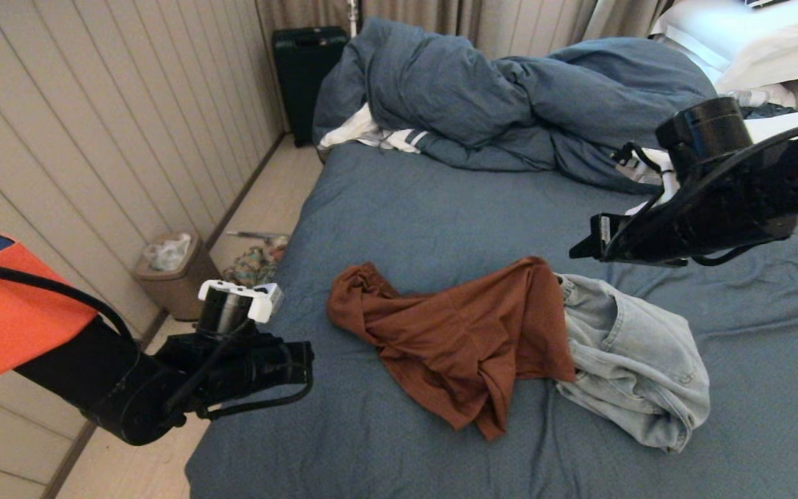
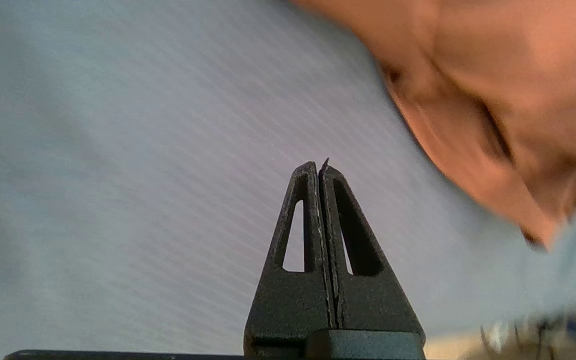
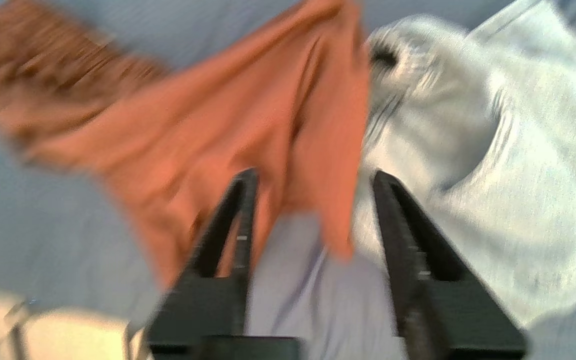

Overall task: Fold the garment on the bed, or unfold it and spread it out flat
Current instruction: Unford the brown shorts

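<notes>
A crumpled rust-brown garment (image 1: 461, 333) lies bunched in the middle of the bed (image 1: 406, 208), its right edge overlapping a heap of light blue jeans (image 1: 634, 360). My right gripper (image 3: 314, 174) hangs above the bed at the right, open and holding nothing. Under it the brown garment (image 3: 218, 125) and the jeans (image 3: 493, 150) meet on the sheet. My left arm (image 1: 233, 367) reaches in at the bed's near left edge. Its gripper (image 2: 318, 167) is shut and empty, over bare sheet, with the brown garment (image 2: 508, 100) off to one side.
A bunched blue duvet (image 1: 496, 90) fills the far end of the bed, with white pillows (image 1: 752, 41) at the far right. Left of the bed on the floor stand a small waste bin (image 1: 174, 274), some clutter (image 1: 253, 263) and a dark suitcase (image 1: 305, 69). A panelled wall runs along the left.
</notes>
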